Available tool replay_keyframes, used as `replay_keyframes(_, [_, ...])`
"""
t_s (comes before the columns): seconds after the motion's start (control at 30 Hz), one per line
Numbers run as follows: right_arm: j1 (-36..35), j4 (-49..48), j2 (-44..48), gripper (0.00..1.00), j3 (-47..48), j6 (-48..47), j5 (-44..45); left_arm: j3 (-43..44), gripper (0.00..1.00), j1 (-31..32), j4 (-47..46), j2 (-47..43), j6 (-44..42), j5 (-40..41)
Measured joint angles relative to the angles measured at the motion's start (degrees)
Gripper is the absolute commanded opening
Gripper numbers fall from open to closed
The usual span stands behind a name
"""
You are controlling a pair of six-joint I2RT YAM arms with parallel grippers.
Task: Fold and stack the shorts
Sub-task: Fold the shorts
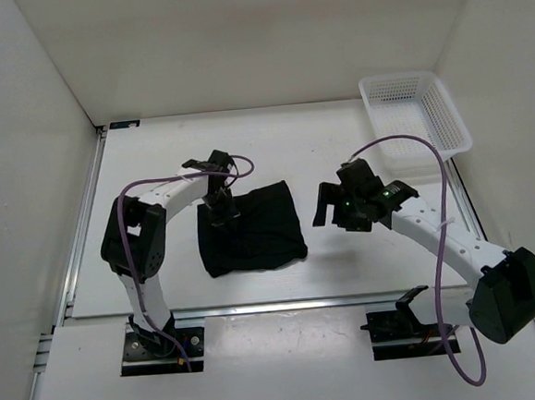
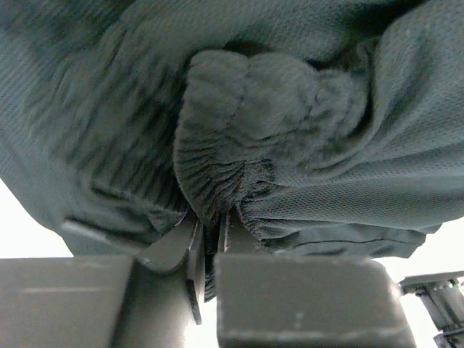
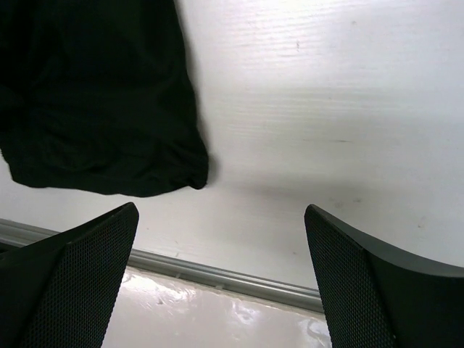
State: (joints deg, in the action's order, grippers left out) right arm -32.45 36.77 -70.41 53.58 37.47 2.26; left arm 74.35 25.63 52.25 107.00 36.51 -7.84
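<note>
The black shorts (image 1: 256,229) lie folded in a rough rectangle on the white table, left of centre. My left gripper (image 1: 220,206) is at their far left edge, shut on a bunch of the fabric. In the left wrist view the gathered elastic waistband (image 2: 246,123) fills the frame and cloth is pinched between the fingers (image 2: 174,250). My right gripper (image 1: 327,209) hovers open and empty to the right of the shorts. The right wrist view shows the shorts' corner (image 3: 94,109) at upper left, apart from the fingers (image 3: 377,283).
A white mesh basket (image 1: 416,114) stands at the back right. White walls close in the table on three sides. A metal rail (image 1: 285,303) runs along the table's front edge and also shows in the right wrist view (image 3: 217,272).
</note>
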Motion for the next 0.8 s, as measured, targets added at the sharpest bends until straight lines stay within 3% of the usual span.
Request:
replay_keyframes(0.4, [2.4, 1.0, 2.8, 1.00, -0.6, -0.7, 0.6, 7.6, 0.10, -2.9, 11.3, -15.6, -2.7, 4.1])
replay_keyframes(0.6, [2.4, 1.1, 3.5, 1.00, -1.6, -1.1, 0.6, -0.9, 0.10, -10.9, 10.7, -19.1, -5.2, 5.2])
replay_keyframes(0.63, [2.4, 1.2, 3.6, 1.00, -1.9, -1.2, 0.5, -3.7, 0.17, -12.2, 10.0, -19.1, -5.4, 5.9])
replay_keyframes(0.67, [2.4, 1.4, 3.7, 1.00, -2.1, -1.3, 0.5, -6.3, 0.31, -13.6, 9.5, -18.9, -5.2, 7.0])
replay_keyframes(0.7, [2.4, 1.7, 3.8, 1.00, -2.3, -1.5, 0.5, -8.2, 0.63, -15.0, 9.7, -18.4, -5.1, 7.9])
replay_keyframes(0.73, [2.4, 1.7, 3.8, 1.00, -2.5, -1.6, 0.4, -8.9, 0.77, -16.2, 10.4, -17.5, -5.2, 8.7])
replay_keyframes(0.8, [2.4, 2.3, 3.9, 1.00, -2.9, -1.9, 0.1, -8.6, 0.97, -18.4, 10.4, -15.6, -4.2, 9.3])
